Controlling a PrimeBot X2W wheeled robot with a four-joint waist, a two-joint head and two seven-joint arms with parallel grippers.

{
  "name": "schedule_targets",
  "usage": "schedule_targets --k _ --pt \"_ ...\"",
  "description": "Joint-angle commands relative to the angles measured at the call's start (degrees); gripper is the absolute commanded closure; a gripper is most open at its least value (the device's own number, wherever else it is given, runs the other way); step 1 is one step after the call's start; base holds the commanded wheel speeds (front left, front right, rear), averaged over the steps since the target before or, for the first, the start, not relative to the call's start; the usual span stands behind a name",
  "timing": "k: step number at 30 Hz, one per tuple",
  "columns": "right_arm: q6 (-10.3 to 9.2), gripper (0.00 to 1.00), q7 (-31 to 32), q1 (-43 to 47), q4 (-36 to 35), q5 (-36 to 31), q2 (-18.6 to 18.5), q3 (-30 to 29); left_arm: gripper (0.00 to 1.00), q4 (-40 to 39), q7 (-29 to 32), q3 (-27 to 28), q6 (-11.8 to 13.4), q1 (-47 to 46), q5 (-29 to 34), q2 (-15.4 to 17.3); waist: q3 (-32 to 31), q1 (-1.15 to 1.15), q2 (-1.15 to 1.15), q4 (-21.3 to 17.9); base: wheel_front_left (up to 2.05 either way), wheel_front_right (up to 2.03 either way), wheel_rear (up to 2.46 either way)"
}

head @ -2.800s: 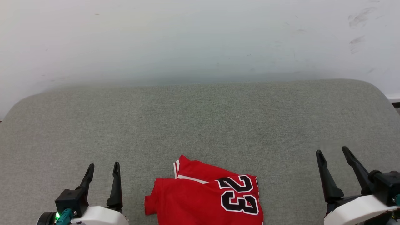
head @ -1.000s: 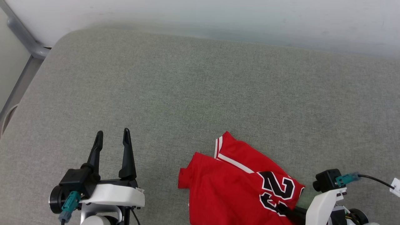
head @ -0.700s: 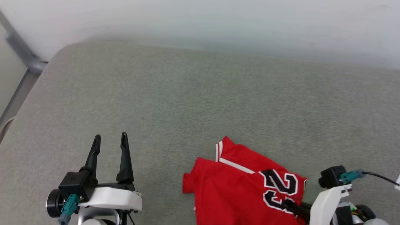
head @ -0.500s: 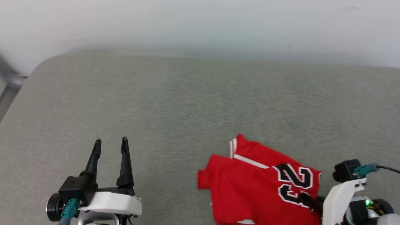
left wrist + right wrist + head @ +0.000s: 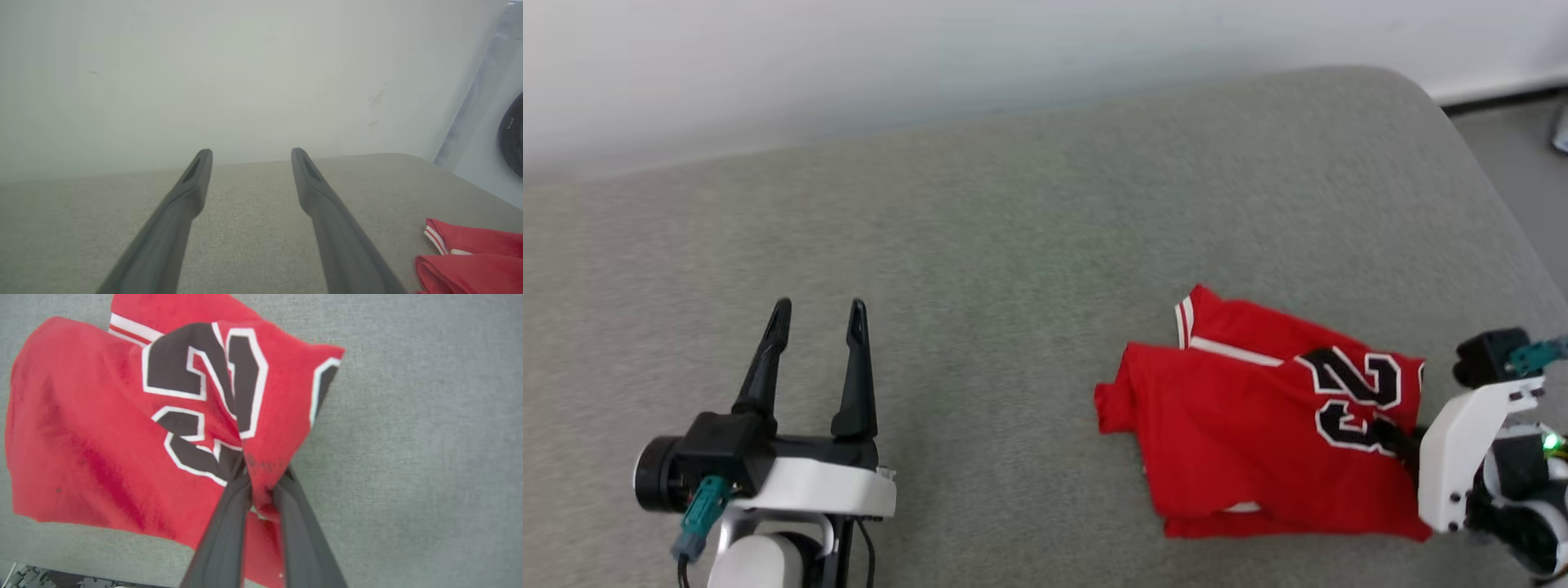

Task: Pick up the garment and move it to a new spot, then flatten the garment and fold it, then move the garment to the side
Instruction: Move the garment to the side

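The garment (image 5: 1241, 433), a red jersey with a black, white-outlined "23", lies bunched on the grey padded surface (image 5: 1029, 229) toward its right end. My right gripper (image 5: 1390, 430) is shut on a fold of it at the number. In the right wrist view the two dark fingers (image 5: 229, 522) pinch red cloth, gripper (image 5: 263, 470), and the garment (image 5: 94, 424) spreads out to the left. My left gripper (image 5: 818, 309) stands open over bare surface, well left of the garment. The left wrist view has the gripper (image 5: 251, 153) holding nothing, the garment (image 5: 474, 261) at lower right.
A pale wall (image 5: 931, 57) runs behind the surface. The surface's rounded right corner (image 5: 1413, 82) drops to grey floor (image 5: 1511, 155). A metal post (image 5: 474, 102) and a dark round object (image 5: 512, 134) stand past the far right end.
The right gripper, open earlier, is now shut on the garment by the "23". The head view has swung from the left end to the right; the garment appears dragged rightward. The left gripper stays open.
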Motion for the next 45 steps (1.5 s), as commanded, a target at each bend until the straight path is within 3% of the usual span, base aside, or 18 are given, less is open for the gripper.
schedule_targets --k 1,12,24,30,31,32,33,34,35,45 --pt "-0.07 1.00 -0.84 -3.04 1.54 -0.38 -0.47 -0.22 0.00 -0.52 0.43 -0.56 -0.16 -1.64 0.61 0.70 5.82 0.00 0.00 -5.76 0.00 0.00 0.00" --pt "-0.07 1.00 -7.14 -17.94 11.29 -3.70 -3.55 -5.11 0.00 -6.21 4.35 -3.75 -2.02 -10.11 3.68 3.43 19.21 0.00 0.00 -8.81 0.00 0.00 0.00" --pt "-0.08 1.00 -13.79 -31.07 22.24 -8.12 -10.27 -14.09 0.00 -13.55 7.91 -6.33 -3.56 -16.56 6.18 6.07 30.25 0.00 0.00 -6.02 0.00 0.00 0.00" --pt "-0.08 1.00 -18.72 -34.72 26.60 -12.42 -10.92 -17.37 0.00 -15.16 8.58 -7.52 -3.73 -18.58 6.30 5.96 33.06 0.00 0.00 -5.03 0.00 0.00 0.00" --pt "-0.08 0.92 -19.83 -35.22 27.51 -12.82 -10.50 -17.88 0.00 -15.10 8.56 -7.70 -3.74 -18.71 6.27 5.88 33.29 0.00 0.00 -4.92 0.00 0.00 0.00" --pt "-0.08 0.76 -20.87 -35.47 28.41 -13.74 -10.25 -18.08 0.00 -14.95 8.53 -7.87 -3.75 -18.95 6.26 5.83 33.48 0.00 0.00 -4.82 0.00 0.00 0.00" --pt "-0.08 0.76 -20.87 -35.47 28.41 -13.74 -10.25 -18.08 0.00 -14.95 8.53 -7.87 -3.75 -18.95 6.26 5.83 33.48 0.00 0.00 -4.82 0.00 0.00 0.00" --pt "-0.08 0.55 -22.03 -36.11 29.31 -14.37 -10.04 -18.67 0.00 -14.77 8.49 -7.96 -3.79 -19.14 6.19 5.83 33.60 0.00 0.00 -4.72 0.00 0.00 0.00" --pt "-0.08 0.00 -23.20 -36.67 30.06 -15.27 -10.00 -19.17 0.00 -14.54 8.41 -8.05 -3.84 -19.27 6.07 5.83 33.66 0.00 0.00 -4.60 0.00 0.00 0.00" --pt "-0.08 0.00 -35.18 -37.56 34.40 -24.43 -8.72 -25.18 0.00 -10.89 5.81 -8.51 -3.12 -17.57 4.56 4.81 28.93 0.00 0.00 -2.75 0.00 0.00 0.00"
